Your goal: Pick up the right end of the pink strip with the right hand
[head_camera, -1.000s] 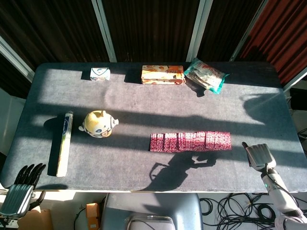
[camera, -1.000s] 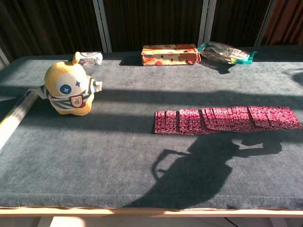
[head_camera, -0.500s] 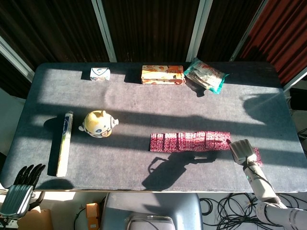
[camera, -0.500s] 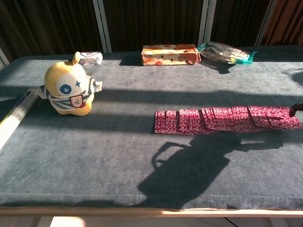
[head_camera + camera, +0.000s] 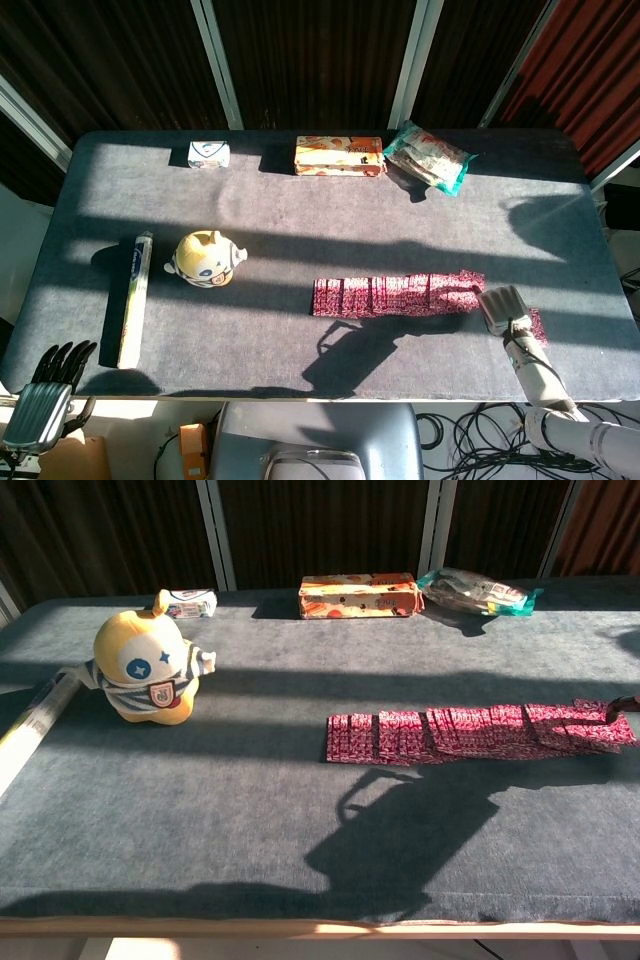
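Pink strip (image 5: 395, 295) lies flat mid-table, right of the duck plush (image 5: 205, 258). Your right hand (image 5: 503, 310) sits at its right end, touching it; can't tell if it's grasping. Pinch that end firmly, then lift straight up. Left hand (image 5: 52, 378) idle, released, off the table (image 5: 300, 215). Some containers visible.

Hard, low sunlight is striking the tabletop (image 5: 300, 215) in bright bands, with darker stripes lying across it between them. A large arm-shaped shadow is falling near the front edge (sharp-edged in both views). The yellow toy (image 5: 145, 670) is glowing on its lit side, and the pink strip (image 5: 480, 732) is half sunlit, half shaded. The background is staying very dark. Focus is holding crisp throughout.
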Action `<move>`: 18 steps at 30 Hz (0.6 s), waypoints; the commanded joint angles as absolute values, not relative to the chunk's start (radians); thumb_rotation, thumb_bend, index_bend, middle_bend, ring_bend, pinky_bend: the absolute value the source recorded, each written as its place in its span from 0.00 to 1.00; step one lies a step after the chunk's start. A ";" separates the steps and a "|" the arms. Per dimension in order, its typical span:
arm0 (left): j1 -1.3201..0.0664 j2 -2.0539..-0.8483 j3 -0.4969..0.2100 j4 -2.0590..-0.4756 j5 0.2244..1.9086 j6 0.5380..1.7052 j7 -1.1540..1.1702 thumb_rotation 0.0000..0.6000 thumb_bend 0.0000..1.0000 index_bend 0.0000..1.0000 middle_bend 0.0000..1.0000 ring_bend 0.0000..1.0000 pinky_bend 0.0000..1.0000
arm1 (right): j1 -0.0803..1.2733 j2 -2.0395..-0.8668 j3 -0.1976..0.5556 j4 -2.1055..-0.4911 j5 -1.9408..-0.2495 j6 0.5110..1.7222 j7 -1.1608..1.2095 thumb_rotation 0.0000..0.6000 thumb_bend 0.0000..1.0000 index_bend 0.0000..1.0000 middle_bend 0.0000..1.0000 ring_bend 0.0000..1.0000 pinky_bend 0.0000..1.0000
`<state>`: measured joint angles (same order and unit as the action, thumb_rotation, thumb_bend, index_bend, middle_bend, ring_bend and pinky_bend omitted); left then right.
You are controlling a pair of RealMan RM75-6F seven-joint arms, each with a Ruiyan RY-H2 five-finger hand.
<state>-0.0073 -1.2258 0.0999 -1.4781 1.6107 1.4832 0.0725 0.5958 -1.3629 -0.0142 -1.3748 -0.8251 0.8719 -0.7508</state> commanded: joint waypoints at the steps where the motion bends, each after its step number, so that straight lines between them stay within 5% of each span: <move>1: -0.008 -1.225 0.099 -1.481 1.609 1.480 0.075 1.00 0.39 0.00 0.08 0.04 0.06 | 0.608 -1.374 -0.007 -1.339 -0.797 0.850 -0.742 1.00 0.68 0.21 0.89 0.95 1.00; 18: -0.010 -1.219 0.084 -1.501 1.588 1.473 0.098 1.00 0.39 0.00 0.08 0.04 0.06 | 0.619 -1.382 0.021 -1.135 -0.703 0.755 -0.635 1.00 0.68 0.21 0.89 0.95 1.00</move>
<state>-0.0097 -1.2195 0.0844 -1.5005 1.5880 1.4731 0.0979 0.6223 -1.3895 0.0171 -1.1298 -0.6952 0.7511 -0.6477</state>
